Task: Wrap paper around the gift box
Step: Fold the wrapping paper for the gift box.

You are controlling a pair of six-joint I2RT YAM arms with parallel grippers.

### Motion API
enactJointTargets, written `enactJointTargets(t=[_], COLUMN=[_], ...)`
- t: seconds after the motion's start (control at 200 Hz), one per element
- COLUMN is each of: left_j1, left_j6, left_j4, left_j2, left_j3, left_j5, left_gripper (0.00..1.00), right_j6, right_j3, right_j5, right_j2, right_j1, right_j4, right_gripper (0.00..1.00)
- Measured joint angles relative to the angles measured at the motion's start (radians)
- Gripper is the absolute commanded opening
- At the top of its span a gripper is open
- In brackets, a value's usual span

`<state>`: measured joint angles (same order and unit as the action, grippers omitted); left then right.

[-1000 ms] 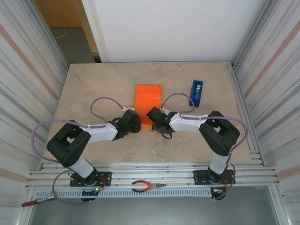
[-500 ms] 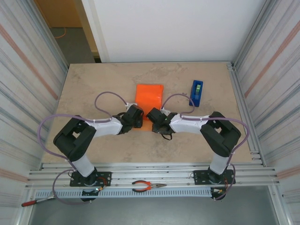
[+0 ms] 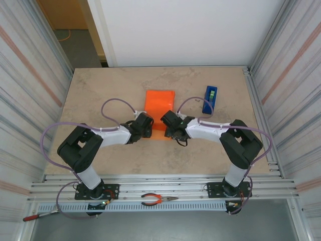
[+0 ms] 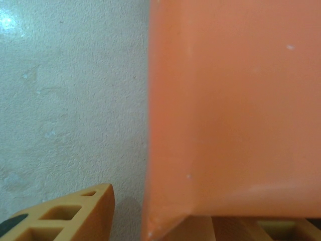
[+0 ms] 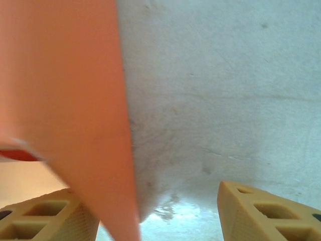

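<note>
- Right hand (image 3: 166, 122) sits at the near right corner of the paper (image 3: 160, 104), its fingers spread wide with nothing between them. In its wrist view a loose orange flap, blurred, hangs across one finger (image 5: 50, 213).
- Left hand (image 3: 147, 125) sits at the paper's near left corner, fingers also apart. A folded corner of the sheet pokes into the gap and lies over one finger without being pinched.
- The paper lies folded into a narrow oblong on the desk (image 3: 100, 90); the gift box, I judge, is covered beneath it. A blue tape dispenser (image 3: 210, 99) stands apart to the paper's right.
- Step in hand, as I read it: closing the paper's near end, with the long sides already folded over.
- The next move likely calls for one hand to pinch the loose near flap and press it against the box while the other pins the opposite corner. The thin sheet may spring open, so it needs holding until taped.
</note>
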<state>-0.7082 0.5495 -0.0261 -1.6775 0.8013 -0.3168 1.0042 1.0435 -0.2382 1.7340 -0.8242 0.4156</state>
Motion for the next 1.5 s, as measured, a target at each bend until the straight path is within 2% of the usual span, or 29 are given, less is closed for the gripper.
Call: enactJointTargets(t=[0.341, 0.596, 0.837, 1.042, 1.132, 1.263, 1.503], left_j1=[0.0, 0.0, -0.001, -0.001, -0.001, -0.001, -0.001], left_j6=[-0.003, -0.003, -0.003, -0.003, -0.003, -0.003, -0.003], left_j4=[0.0, 0.0, 0.0, 0.0, 0.0, 0.0, 0.0], left_j2=[0.0, 0.0, 0.0, 0.0, 0.0, 0.0, 0.0], left_j3=[0.0, 0.0, 0.0, -0.001, -0.001, -0.001, -0.001], left_j5=[0.001, 0.001, 0.001, 0.001, 0.001, 0.001, 0.001], left_gripper=[0.52, 0.52, 0.52, 0.52, 0.52, 0.52, 0.51], right_j6=[-0.028, -0.029, -0.033, -0.033, -0.032, -0.032, -0.032], right_j3=[0.075, 0.112, 0.118, 0.117, 0.117, 0.117, 0.117], right_j5=[0.006, -0.001, 0.0, 0.002, -0.001, -0.001, -0.002], right_j2=[0.085, 0.143, 0.147, 0.147, 0.144, 0.139, 0.137], right_j1=[0.012, 0.018, 0.024, 0.003, -0.011, -0.022, -0.018], right_j4=[-0.001, 0.016, 0.013, 0.011, 0.013, 0.02, 0.035], right_gripper=[0.35, 0.26, 0.26, 0.4, 0.42, 0.4, 0.27])
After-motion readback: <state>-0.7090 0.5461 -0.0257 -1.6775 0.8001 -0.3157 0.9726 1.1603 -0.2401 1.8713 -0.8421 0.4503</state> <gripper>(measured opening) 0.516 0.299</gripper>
